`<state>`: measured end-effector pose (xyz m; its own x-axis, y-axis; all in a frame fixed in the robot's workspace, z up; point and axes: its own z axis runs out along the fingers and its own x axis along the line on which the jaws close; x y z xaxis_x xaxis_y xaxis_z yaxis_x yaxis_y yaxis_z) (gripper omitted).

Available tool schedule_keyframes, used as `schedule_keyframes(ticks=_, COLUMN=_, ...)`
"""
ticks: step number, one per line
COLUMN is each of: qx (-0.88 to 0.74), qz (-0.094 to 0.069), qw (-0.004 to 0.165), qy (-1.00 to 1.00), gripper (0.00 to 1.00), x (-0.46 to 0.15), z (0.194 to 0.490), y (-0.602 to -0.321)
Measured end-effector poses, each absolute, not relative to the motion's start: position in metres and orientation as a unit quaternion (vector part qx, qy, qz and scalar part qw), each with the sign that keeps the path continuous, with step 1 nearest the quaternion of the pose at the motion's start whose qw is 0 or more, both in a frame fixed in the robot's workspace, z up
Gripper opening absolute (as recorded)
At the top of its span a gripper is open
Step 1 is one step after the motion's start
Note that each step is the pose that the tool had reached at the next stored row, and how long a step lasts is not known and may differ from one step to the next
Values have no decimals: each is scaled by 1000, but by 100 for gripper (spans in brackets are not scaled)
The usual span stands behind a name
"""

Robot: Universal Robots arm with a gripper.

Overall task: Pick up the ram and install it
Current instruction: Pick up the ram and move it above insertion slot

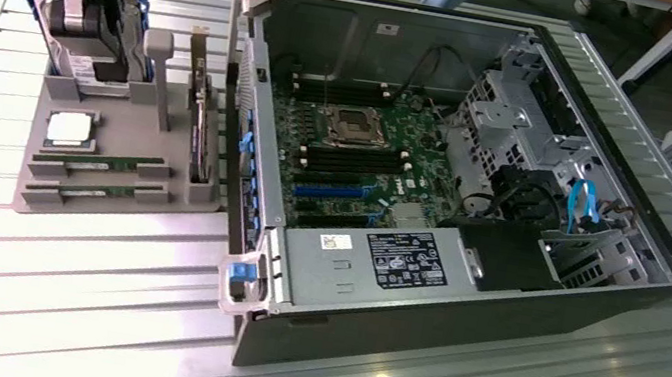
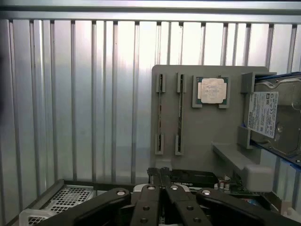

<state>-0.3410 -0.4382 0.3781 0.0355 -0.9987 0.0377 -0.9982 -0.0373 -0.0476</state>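
1. I see the gripper [image 2: 159, 172] with its fingers pressed together and nothing between them.
2. The ram [image 2: 179, 113] stands on edge in a slot of the grey tray [image 2: 202, 141]. It is out beyond the fingertips and well apart from them, and nothing touches it.
3. A second stick [image 2: 160, 113] sits in the parallel slot just beside the ram, on the side away from the CPU [image 2: 212, 89]. The fingertips point roughly at the gap between the two sticks.
4. Between the gripper and the ram is bare tray floor. Just beside the fingertips, at the tray's nearest edge, I can make out the dark expansion card [image 2: 193, 178].
5. The CPU rests flat in its pocket near the far end of the ram, no closer to the gripper than the sticks are. Past the CPU, off to one side of the gripper, the hard drive [image 2: 275, 117] leans in its holder with the white label showing.
6. In the exterior view the tray rests on the slatted bench [image 1: 47, 305], just beside the open case [image 1: 388, 30] on the exterior view's left. Both sticks are seated in the tray, outside the case.
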Motion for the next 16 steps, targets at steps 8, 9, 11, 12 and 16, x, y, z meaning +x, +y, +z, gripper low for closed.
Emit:
schedule_keyframes(ticks=8, qx=-716, qz=-6, qw=29, qy=697, gripper=11, x=-345, z=378, y=-438)
schedule_keyframes(ticks=9, qx=-716, qz=-6, qw=29, qy=697, gripper=17, x=-345, z=378, y=-438)
schedule_keyframes(ticks=11, qx=-716, qz=-6, qw=29, qy=697, gripper=30, x=-345, z=378, y=-438)
schedule_keyframes(ticks=12, qx=-716, qz=-6, qw=29, qy=697, gripper=30, x=-345, z=378, y=-438)
schedule_keyframes(ticks=16, qx=-716, qz=15, qw=9, qy=698, gripper=30, x=-345, z=377, y=-438)
